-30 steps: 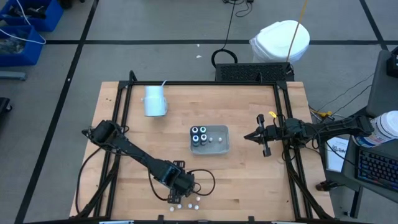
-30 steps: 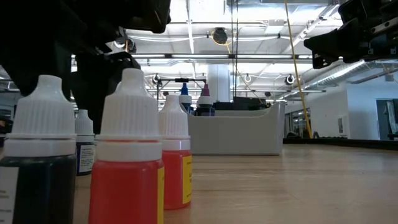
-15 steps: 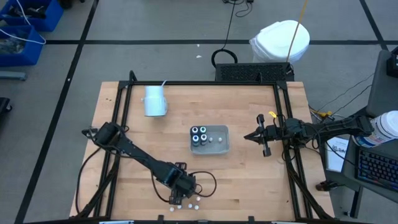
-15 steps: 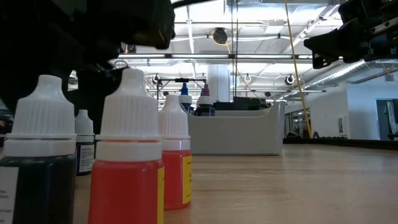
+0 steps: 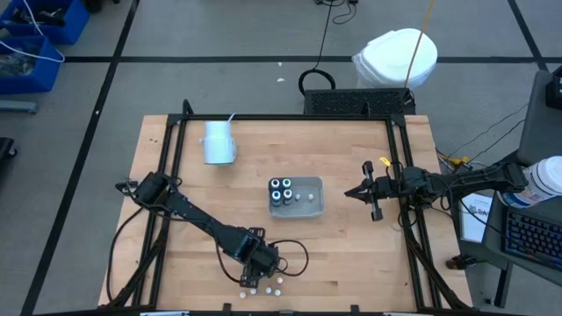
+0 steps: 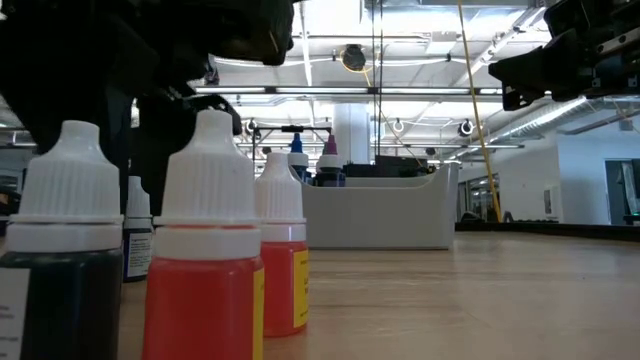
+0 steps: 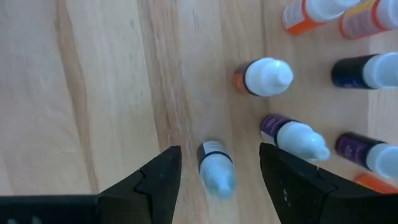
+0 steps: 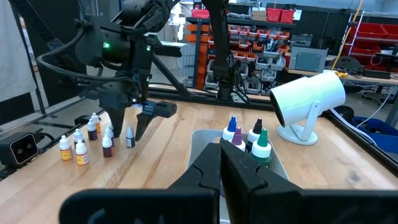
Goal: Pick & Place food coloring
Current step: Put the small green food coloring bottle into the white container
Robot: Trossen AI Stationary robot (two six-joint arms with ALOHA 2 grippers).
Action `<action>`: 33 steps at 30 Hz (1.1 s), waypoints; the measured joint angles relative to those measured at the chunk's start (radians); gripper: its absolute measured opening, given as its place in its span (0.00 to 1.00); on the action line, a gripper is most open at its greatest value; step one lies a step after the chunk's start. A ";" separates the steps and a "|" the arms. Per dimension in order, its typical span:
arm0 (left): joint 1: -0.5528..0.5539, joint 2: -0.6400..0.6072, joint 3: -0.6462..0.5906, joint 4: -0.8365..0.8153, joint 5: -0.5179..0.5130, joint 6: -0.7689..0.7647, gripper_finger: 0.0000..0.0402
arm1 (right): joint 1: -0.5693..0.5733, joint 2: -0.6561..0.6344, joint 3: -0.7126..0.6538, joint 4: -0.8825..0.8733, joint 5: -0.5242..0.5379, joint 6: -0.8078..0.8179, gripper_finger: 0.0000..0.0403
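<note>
Left gripper [image 7: 214, 180] low at the bottom centre of the high view, over the cluster of small white-capped dropper bottles of food coloring [image 5: 263, 287] at the table's near edge. Fingers spread, straddling one small bottle with a pale cap and dark band [image 7: 214, 168]; bottle stands between the jaws, no contact visible either side, so not pinched yet. Probably lined up that way to close on this one alone: neighbours, an orange-bodied white-capped bottle [image 7: 264, 78] and a purple-bodied one [image 7: 292, 134], sit just beside, outside the jaw gap. Risk, as a guess: outer finger clipping the purple one on closing. Grey rectangular plastic tray [image 5: 309, 206] at centre of the high view already holding four dark bottles with coloured tops [image 5: 282, 190], upright, packed in its left half; likely drop target, right half mostly free. Right gripper [image 5: 351, 192] parked at right of the high view, above the table edge, fingers pressed together, holding nothing, clear of the working area. White spot-lamp on a stand at upper left, uninvolved.
</note>
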 joint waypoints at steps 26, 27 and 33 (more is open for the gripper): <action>0.000 -0.002 0.012 -0.037 0.025 -0.005 0.14 | 0.000 0.000 0.000 0.000 0.000 0.000 0.00; 0.000 -0.002 0.023 -0.064 0.028 -0.005 0.14 | 0.000 0.000 0.000 0.000 0.000 0.000 0.00; 0.013 0.000 0.218 -0.345 -0.002 0.003 0.14 | 0.000 0.000 0.000 0.002 0.000 0.000 0.00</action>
